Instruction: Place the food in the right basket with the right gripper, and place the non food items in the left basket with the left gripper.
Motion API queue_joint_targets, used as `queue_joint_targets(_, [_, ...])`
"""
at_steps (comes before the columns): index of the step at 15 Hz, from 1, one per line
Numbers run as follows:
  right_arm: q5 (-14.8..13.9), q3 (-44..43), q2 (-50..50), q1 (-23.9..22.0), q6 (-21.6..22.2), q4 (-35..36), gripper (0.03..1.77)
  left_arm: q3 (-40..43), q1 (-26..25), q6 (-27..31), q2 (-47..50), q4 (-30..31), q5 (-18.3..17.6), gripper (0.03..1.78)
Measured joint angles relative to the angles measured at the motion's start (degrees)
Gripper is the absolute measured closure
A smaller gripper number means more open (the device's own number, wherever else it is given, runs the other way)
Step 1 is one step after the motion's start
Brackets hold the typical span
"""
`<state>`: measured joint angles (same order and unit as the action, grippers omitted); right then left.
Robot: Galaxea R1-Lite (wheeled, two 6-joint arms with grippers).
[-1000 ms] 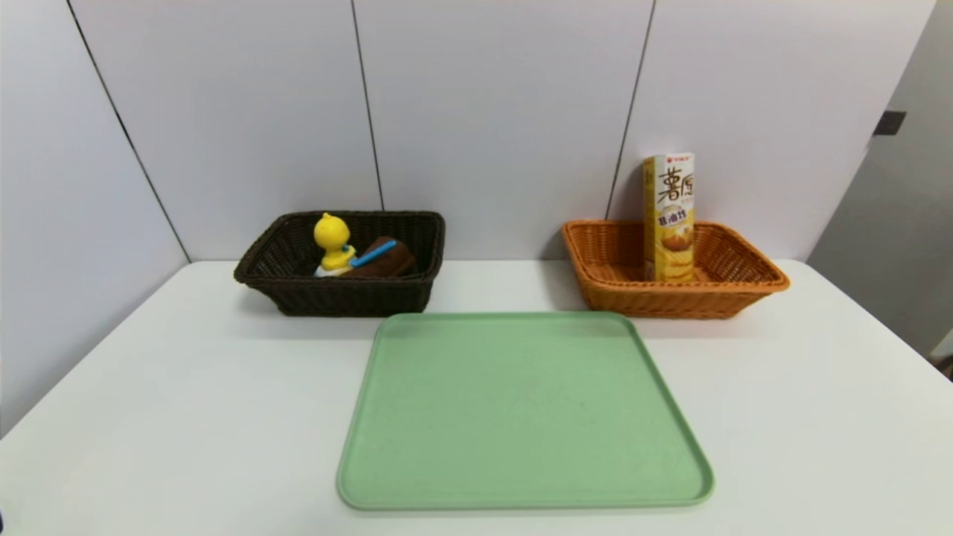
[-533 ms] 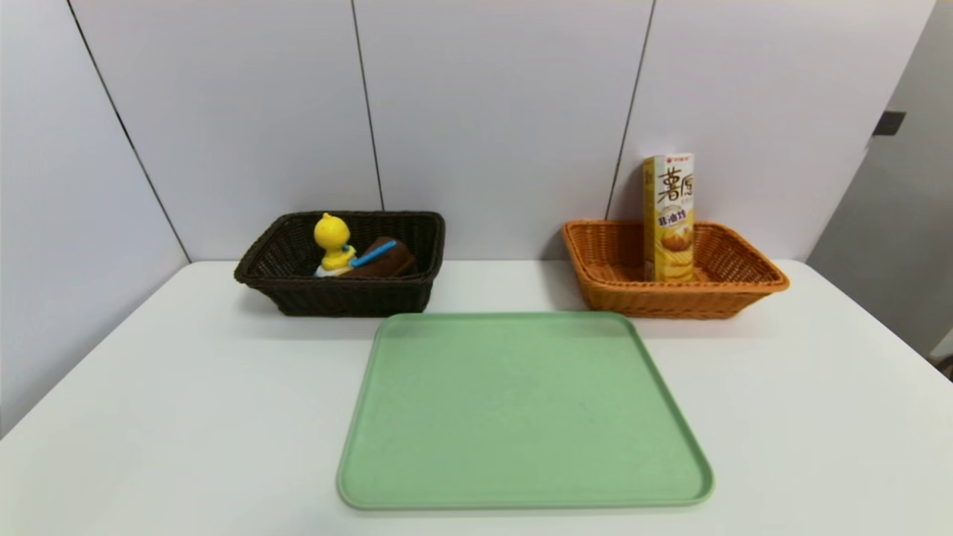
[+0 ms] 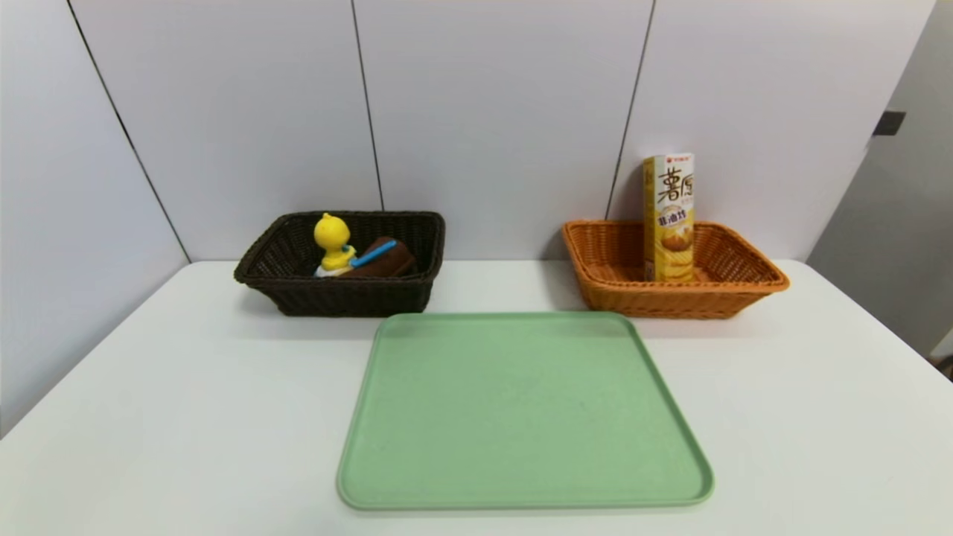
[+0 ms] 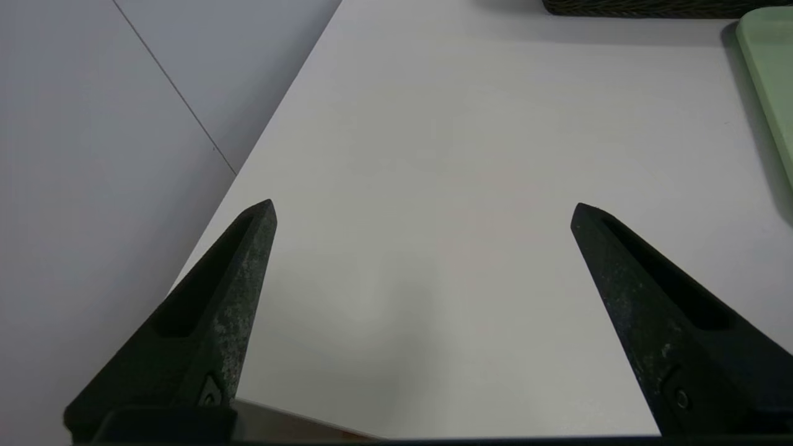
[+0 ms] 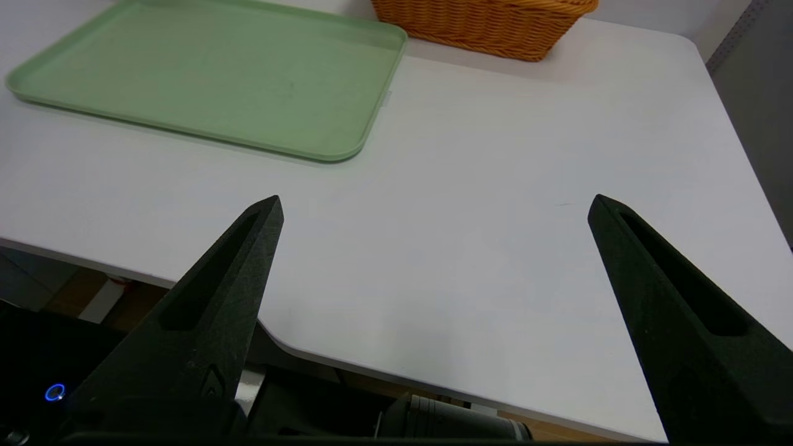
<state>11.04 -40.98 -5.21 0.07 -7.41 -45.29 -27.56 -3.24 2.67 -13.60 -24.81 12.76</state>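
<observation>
Here the left end effector [image 4: 421, 210] hangs wide open and empty over the desk [image 3: 186, 387] edge; the right end effector [image 5: 433, 207] likewise. Far off at 11 o'clock, the left basket [image 3: 298, 296] holds the non food items [image 3: 356, 257]; at 1 o'clock, the food [image 3: 668, 216] stands upright in the right basket [image 3: 733, 294].

Green tray [image 3: 521, 409] lies flat before me at centre of white table [image 3: 186, 417], long side running left to right, raised rim all round, surface bare. Grey panelled wall [image 3: 491, 112] behind table, dark seams between panels. Small dark fitting [image 3: 890, 122] on wall at far right.
</observation>
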Motion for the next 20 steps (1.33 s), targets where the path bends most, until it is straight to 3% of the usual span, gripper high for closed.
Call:
queue_joint_targets(5, [1.24, 1.41, 2.82, -0.05, 0.39, 0.43, 0.10, 2.73, 1.32, 3.22, 3.28, -0.93, -1.27, 0.12])
queue_joint_targets(7, [1.18, 4.96, 4.19, -0.07, 0.30, 4.33, 0.10, 7.51, 1.84, 3.69, 5.73, 1.69, -1.24, 0.12])
queue_joint_targets(10, [0.22, 13.15, 5.00, -0.07, 0.28, 16.37, 0.10, 18.97, 2.39, 5.62, 9.25, 14.47, -1.72, 0.12])
queue_joint_targets(11, [-0.50, 16.85, 5.13, -0.07, 0.15, 21.42, 0.10, 22.30, 2.45, 6.73, 10.39, 20.52, -3.36, 0.12])
queue_joint_targets(13, [-1.46, 24.17, 5.23, -0.07, -0.11, 30.96, 0.10, 26.20, 2.51, 7.83, 12.12, 30.06, -10.24, 0.12])
queue_joint_targets(15, [-2.91, 30.82, 5.23, -0.07, -0.35, 37.96, 0.10, 27.26, 2.56, 7.61, 13.01, 29.01, -14.52, 0.12])
queue_joint_targets(18, [-8.94, 39.06, 5.25, -0.07, -0.60, 44.63, 0.10, 27.54, 2.62, 5.77, 13.49, 26.95, -14.67, 0.12])
queue_joint_targets(20, [-9.70, 40.30, 5.25, -0.07, -0.18, 44.69, 0.10, 27.54, 2.56, 3.86, 13.51, 26.98, -14.65, 0.12])
